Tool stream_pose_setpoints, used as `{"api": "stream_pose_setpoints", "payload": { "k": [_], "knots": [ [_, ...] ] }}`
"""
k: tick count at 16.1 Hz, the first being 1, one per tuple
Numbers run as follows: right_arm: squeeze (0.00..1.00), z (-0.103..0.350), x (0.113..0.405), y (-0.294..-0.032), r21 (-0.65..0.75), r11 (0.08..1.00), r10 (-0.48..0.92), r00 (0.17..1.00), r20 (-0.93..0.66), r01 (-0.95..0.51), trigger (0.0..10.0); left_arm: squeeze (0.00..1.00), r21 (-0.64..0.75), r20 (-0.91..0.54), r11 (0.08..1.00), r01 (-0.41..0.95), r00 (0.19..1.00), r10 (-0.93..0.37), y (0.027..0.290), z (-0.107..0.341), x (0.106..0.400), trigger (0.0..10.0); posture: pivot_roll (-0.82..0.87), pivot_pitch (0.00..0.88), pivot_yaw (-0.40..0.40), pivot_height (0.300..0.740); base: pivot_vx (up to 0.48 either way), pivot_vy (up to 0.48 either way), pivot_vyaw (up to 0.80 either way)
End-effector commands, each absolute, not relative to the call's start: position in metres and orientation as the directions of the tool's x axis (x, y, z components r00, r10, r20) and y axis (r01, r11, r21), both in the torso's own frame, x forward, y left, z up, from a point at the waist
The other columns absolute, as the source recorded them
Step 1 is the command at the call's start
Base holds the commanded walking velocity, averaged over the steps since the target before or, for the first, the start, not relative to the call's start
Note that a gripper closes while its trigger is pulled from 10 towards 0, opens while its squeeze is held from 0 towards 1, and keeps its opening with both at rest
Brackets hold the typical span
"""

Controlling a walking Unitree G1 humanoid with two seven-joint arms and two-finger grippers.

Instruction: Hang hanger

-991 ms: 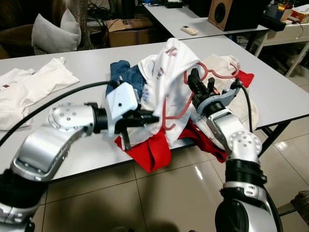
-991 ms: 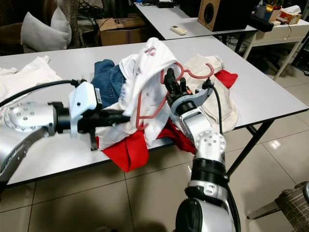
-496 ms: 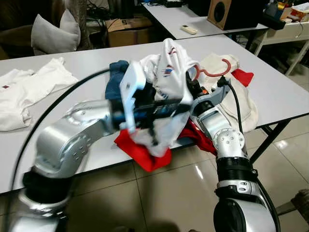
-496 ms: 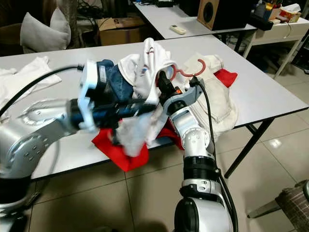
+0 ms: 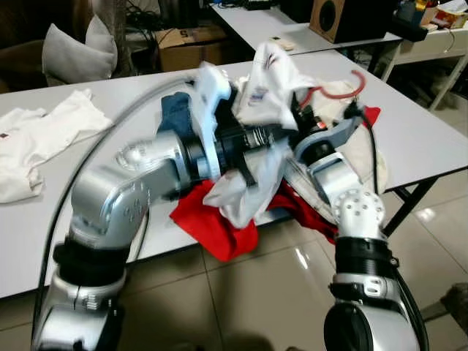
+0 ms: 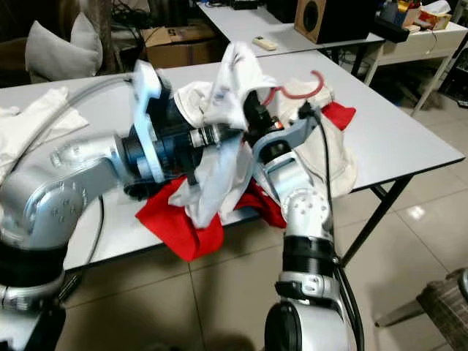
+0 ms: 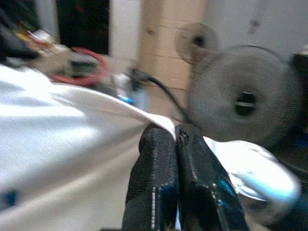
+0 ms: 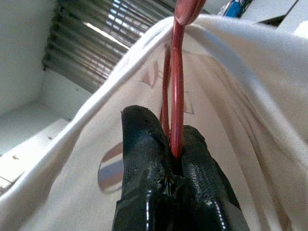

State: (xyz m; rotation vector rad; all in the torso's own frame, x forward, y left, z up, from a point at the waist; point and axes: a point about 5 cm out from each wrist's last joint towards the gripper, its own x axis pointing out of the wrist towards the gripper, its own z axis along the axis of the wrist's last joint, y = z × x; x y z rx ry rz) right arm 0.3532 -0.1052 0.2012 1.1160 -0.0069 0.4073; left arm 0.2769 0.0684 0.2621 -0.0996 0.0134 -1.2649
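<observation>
A silver humanoid's 2 arms meet above a heap of clothes at the near edge of a grey table (image 5: 424, 139). The left gripper (image 7: 174, 139), blurred in the head views, has its 2 black fingers pressed together on a fold of the white T-shirt (image 6: 232, 80), which hangs lifted over the pile. Just beside it, the right gripper (image 8: 166, 144) pinches the thin bar of the red hanger (image 8: 177, 86) between its 2 fingers, inside the shirt. The hanger's hook (image 6: 303, 91) pokes out past the shirt, above a cream garment (image 6: 333, 157). Under the arms, red cloth (image 6: 183, 227) spills over the table edge, with blue jeans (image 5: 175, 117) behind. Farther left lies another white shirt (image 5: 44, 135); beyond stand a second table (image 6: 241, 18), a cardboard box (image 6: 172, 42) and a speaker (image 6: 325, 18).
</observation>
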Motion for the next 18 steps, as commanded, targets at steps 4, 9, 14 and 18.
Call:
{"api": "stream_pose_setpoints", "payload": {
  "k": [4, 9, 14, 18],
  "knots": [
    [0.0, 0.196, 0.351, -0.116, 0.906, 0.316, 0.282, 0.94, 0.193, -0.281, 10.0, 1.0, -0.076, -0.011, 0.22, 0.973, 0.22, -0.975, 0.066, 0.262, 0.264, 10.0, -0.14, 0.0, 0.054, 0.719, 0.0, 0.0, 0.0],
    [0.0, 0.193, 0.352, -0.12, 0.912, 0.319, 0.286, 0.943, 0.168, -0.259, 10.0, 1.0, -0.075, -0.071, 0.233, 0.97, 0.228, -0.971, 0.071, 0.256, 0.258, 10.0, -0.13, 0.0, 0.029, 0.719, 0.0, 0.0, 0.0],
    [0.0, 0.189, 0.351, -0.123, 0.895, 0.369, 0.3, 0.943, 0.14, -0.25, 10.0, 1.0, -0.022, -0.076, 0.332, 0.943, 0.33, -0.941, 0.075, 0.261, 0.268, 10.0, -0.12, 0.0, 0.023, 0.719, 0.0, 0.0, 0.0],
    [0.0, 0.192, 0.345, -0.129, 0.864, 0.416, 0.3, 0.94, 0.166, -0.285, 10.0, 1.0, 0.04, -0.105, 0.524, 0.851, 0.525, -0.845, 0.097, 0.252, 0.286, 10.0, -0.14, 0.0, 0.037, 0.719, 0.0, 0.0, 0.0]
  ]
}}
